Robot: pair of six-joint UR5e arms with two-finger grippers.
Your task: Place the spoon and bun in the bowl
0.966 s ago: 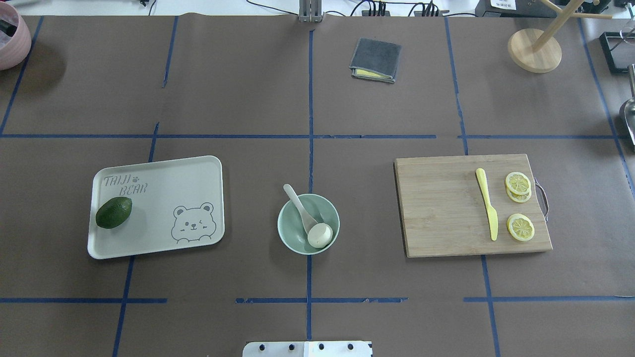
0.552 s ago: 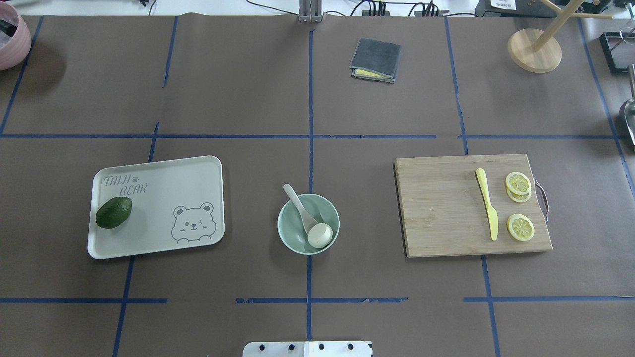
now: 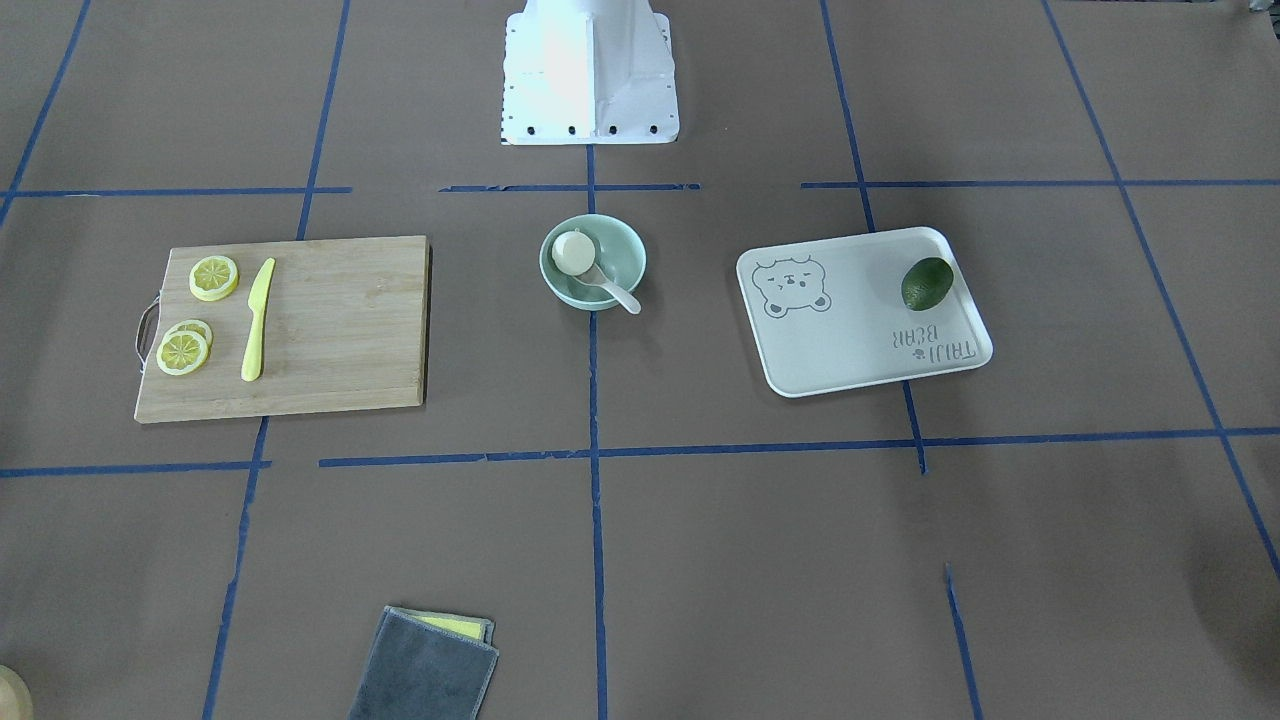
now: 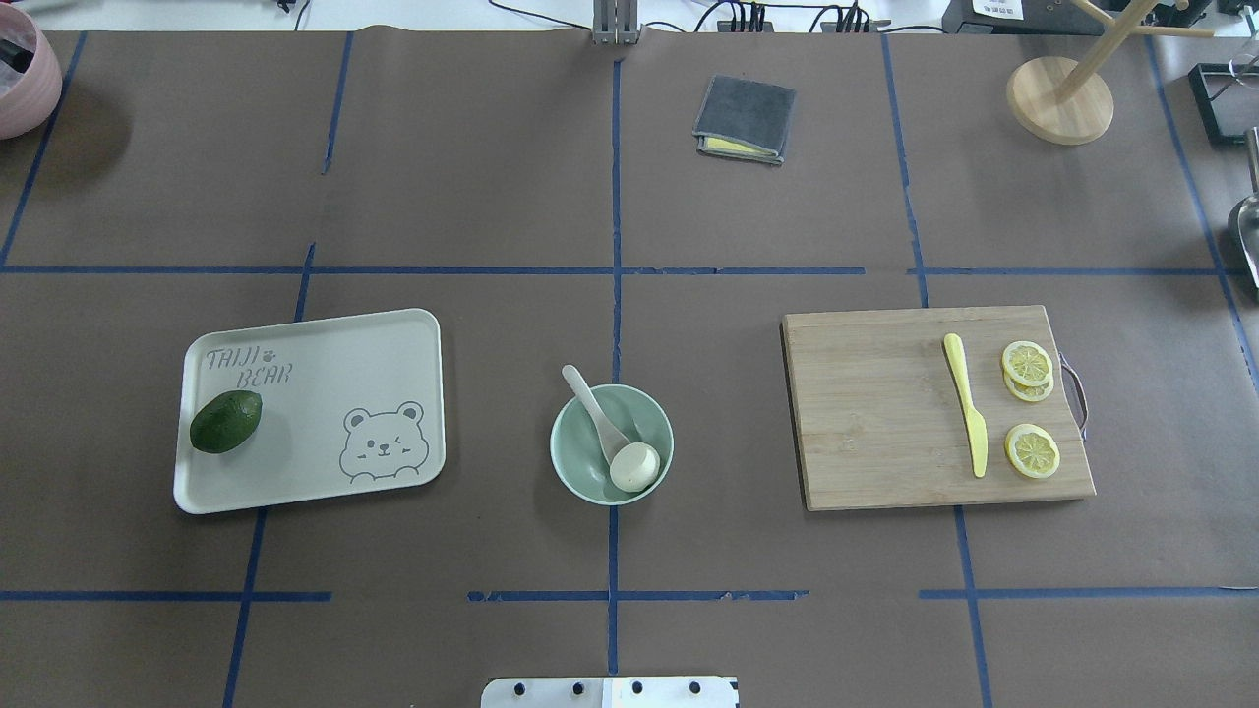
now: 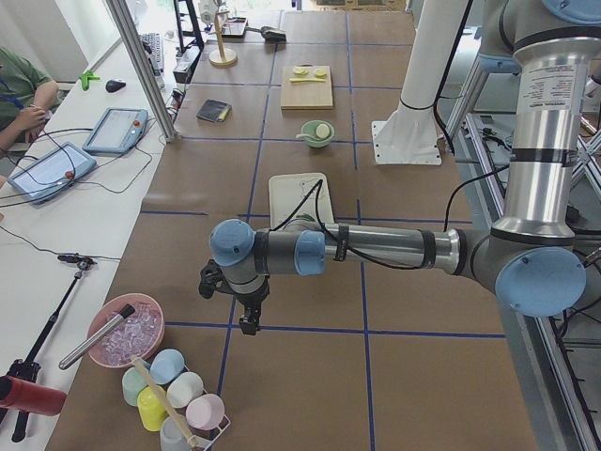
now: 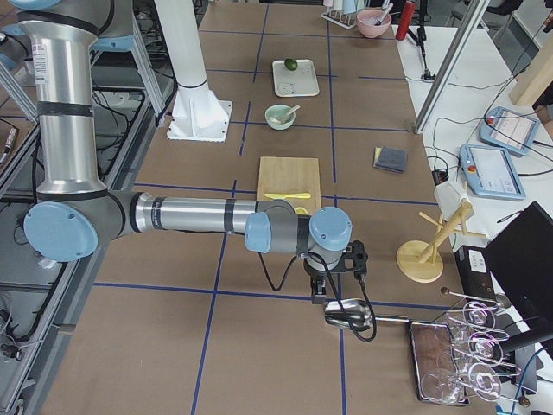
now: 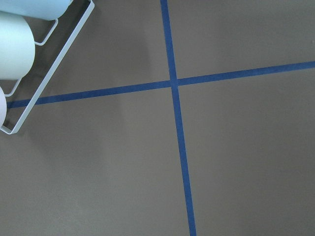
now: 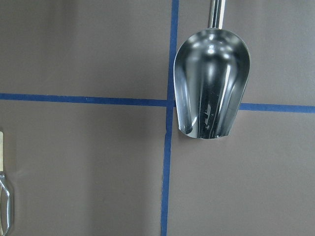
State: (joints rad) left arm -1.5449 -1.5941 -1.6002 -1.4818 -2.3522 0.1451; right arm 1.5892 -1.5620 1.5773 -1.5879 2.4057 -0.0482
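Observation:
The mint-green bowl (image 4: 573, 454) stands at the table's middle, near the robot's base. The white bun (image 4: 634, 466) lies in it on its side, beige underside showing. The pale spoon (image 4: 591, 404) rests with its scoop in the bowl beside the bun and its handle out over the far-left rim. They also show in the front-facing view: bowl (image 3: 622, 256), bun (image 3: 572, 252), spoon (image 3: 616, 293). My left gripper (image 5: 249, 325) hangs far off at the table's left end, my right gripper (image 6: 319, 294) at the right end. Open or shut, I cannot tell for either.
A white bear tray (image 4: 325, 374) with an avocado (image 4: 225, 421) lies left of the bowl. A wooden board (image 4: 875, 413) with a yellow knife (image 4: 966, 403) and lemon slices (image 4: 1032, 450) lies right. A grey cloth (image 4: 745, 118) lies far back. A metal scoop (image 8: 211, 88) is under my right wrist.

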